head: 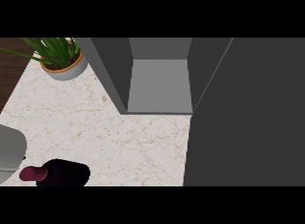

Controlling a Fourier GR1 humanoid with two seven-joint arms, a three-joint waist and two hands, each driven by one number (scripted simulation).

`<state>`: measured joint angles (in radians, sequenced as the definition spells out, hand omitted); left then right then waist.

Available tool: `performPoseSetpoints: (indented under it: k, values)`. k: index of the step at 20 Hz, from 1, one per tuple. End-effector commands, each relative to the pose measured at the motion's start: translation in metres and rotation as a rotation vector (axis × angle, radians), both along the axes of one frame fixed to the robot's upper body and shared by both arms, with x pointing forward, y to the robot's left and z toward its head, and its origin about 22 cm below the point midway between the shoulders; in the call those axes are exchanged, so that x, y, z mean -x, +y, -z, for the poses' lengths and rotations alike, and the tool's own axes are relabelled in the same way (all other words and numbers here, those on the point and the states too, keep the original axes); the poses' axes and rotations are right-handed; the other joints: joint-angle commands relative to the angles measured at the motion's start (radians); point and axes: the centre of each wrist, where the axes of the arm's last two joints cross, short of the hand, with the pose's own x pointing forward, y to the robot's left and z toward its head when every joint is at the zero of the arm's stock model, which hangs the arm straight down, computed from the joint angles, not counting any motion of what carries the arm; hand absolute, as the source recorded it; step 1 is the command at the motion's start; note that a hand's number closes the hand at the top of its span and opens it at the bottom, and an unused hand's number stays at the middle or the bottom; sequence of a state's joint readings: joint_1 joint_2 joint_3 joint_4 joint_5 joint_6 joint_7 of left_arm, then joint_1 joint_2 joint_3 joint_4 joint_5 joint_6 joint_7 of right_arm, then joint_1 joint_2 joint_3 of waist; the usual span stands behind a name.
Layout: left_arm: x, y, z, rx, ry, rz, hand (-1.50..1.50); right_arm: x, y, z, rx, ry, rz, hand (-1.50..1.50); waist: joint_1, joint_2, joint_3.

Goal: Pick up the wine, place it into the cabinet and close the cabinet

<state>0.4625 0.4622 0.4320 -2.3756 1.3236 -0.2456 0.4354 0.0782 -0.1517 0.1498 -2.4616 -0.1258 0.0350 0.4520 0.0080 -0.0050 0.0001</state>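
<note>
Wine bottle (59,173) stands at 7 o'clock on the counter (116,135) — untouched. Cabinet (160,85) open at 12, its door (258,113) swung toward 3. No hands visible — grip state unknown. Risk: a blind reach tips the bottle.

Wine (59,173) near open cabinet (160,85).

The bench (116,131) carries all items. The wine (61,173) stands at the near left of the bench, at the view's lower edge. A potted plant (61,61) sits at the far left corner. The cabinet (158,83) stands at the far centre, its interior open toward the viewer. The cabinet door (252,122) stands open on the right, extending from the cabinet toward the near edge. A forearm (3,153) enters at the left edge, just beside the wine.
</note>
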Motion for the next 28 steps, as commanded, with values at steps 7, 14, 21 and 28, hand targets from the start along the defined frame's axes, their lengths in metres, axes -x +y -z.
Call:
performPoseSetpoints:
  k: [7, 14, 21, 28]
  values:
    - [-0.017, 0.04, -0.021, -0.031, -0.018, -0.06, -1.5, 0.016, 0.003, -0.015, -0.003, -0.038, -0.005, -1.5, -0.011, 0.004, 0.0]
    - [-0.026, 0.053, 0.006, -0.03, 0.036, -0.065, -1.5, 0.025, 0.001, -0.032, -0.016, -0.035, -0.025, -1.5, -0.009, 0.004, 0.0]
    - [-0.035, 0.068, 0.043, -0.048, 0.109, -0.036, -1.5, 0.03, -0.004, -0.033, -0.005, -0.046, -0.015, -1.5, -0.012, 0.004, -0.001]
    - [-0.04, 0.063, 0.073, -0.073, 0.141, 0.002, -1.5, 0.024, 0.004, -0.018, -0.015, -0.034, -0.015, -1.5, -0.011, 0.003, 0.0]
